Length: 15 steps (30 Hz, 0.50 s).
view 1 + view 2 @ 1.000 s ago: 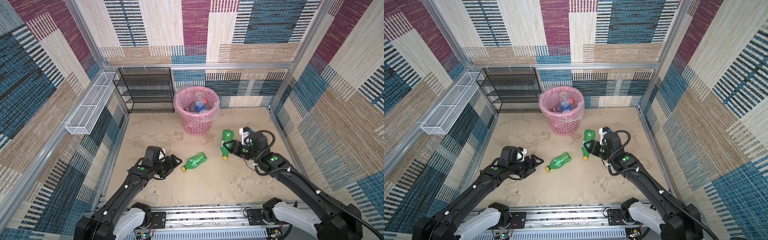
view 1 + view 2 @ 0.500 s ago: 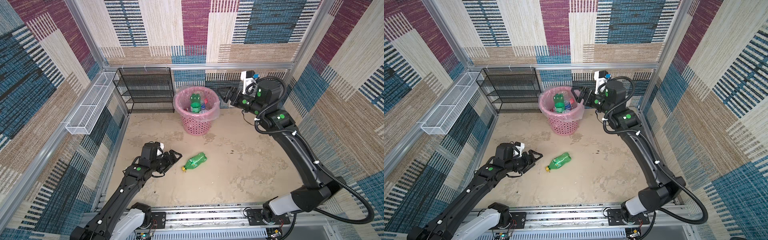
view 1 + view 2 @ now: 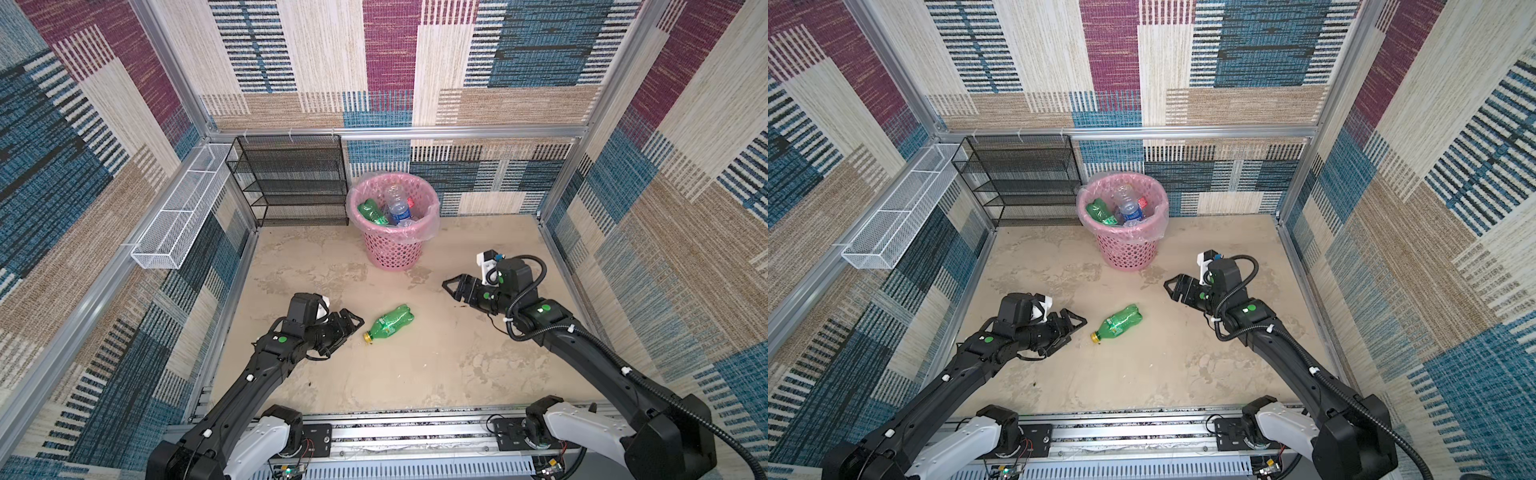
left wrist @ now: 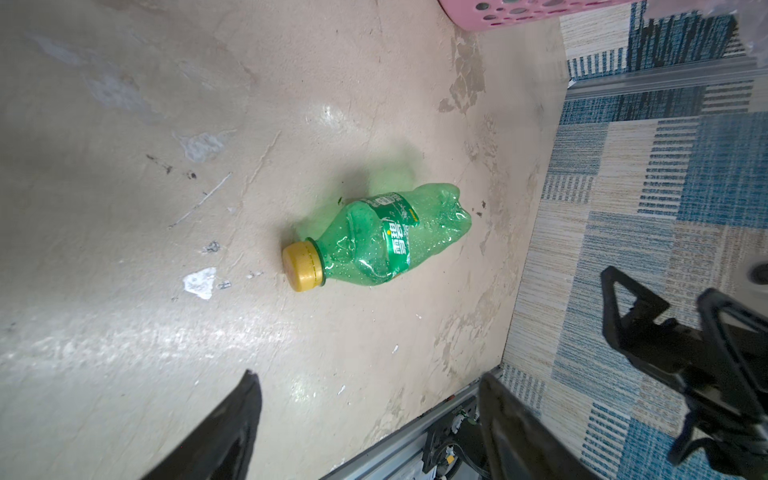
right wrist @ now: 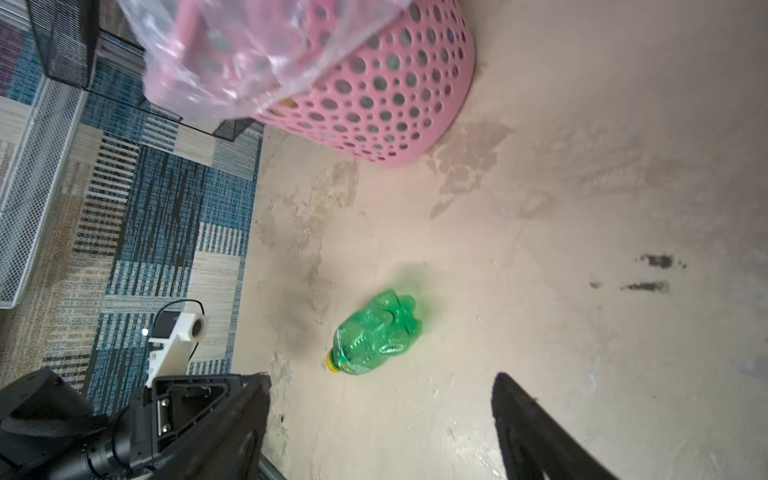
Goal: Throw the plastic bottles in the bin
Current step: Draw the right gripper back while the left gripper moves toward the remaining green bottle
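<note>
Right gripper [image 3: 454,288] now pulling back from bin [image 3: 392,253], jaws parted, empty. Left gripper [image 3: 352,323] gaping beside crumpled green bottle [image 3: 389,324], yellow cap, lying on stained beige surface [image 3: 415,374]. Bin holding maybe four bottles [image 3: 399,205]. Patterned walls [image 3: 457,62] enclosing.

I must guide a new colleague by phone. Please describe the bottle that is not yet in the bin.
Find the pink bin by the back wall. On the floor before it, near the left gripper, lies a green bottle. The other bottles all sit inside the bin.
</note>
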Each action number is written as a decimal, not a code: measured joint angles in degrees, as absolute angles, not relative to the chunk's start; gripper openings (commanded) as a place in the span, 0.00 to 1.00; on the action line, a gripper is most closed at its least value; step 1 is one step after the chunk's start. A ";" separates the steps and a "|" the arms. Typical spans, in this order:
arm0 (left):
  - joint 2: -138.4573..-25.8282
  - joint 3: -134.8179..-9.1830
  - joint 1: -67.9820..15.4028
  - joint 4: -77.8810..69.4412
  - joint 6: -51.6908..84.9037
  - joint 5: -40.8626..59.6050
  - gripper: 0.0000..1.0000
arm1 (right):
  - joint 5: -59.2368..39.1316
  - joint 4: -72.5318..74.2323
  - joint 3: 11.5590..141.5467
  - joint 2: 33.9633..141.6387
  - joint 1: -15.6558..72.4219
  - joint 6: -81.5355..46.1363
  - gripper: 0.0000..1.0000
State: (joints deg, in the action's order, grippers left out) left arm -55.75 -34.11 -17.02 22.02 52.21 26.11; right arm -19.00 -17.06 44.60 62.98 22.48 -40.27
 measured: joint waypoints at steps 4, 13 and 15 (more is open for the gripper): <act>-57.43 -35.62 -17.02 22.06 50.54 26.04 0.84 | -20.56 -14.90 39.07 61.73 22.48 -41.04 0.85; -64.29 -43.27 -18.04 24.95 43.29 23.42 0.84 | -23.05 -10.79 32.18 60.49 22.52 -42.78 0.85; -66.83 -47.00 -19.53 27.51 40.03 21.06 0.85 | -23.59 -9.72 31.22 60.29 22.52 -43.31 0.85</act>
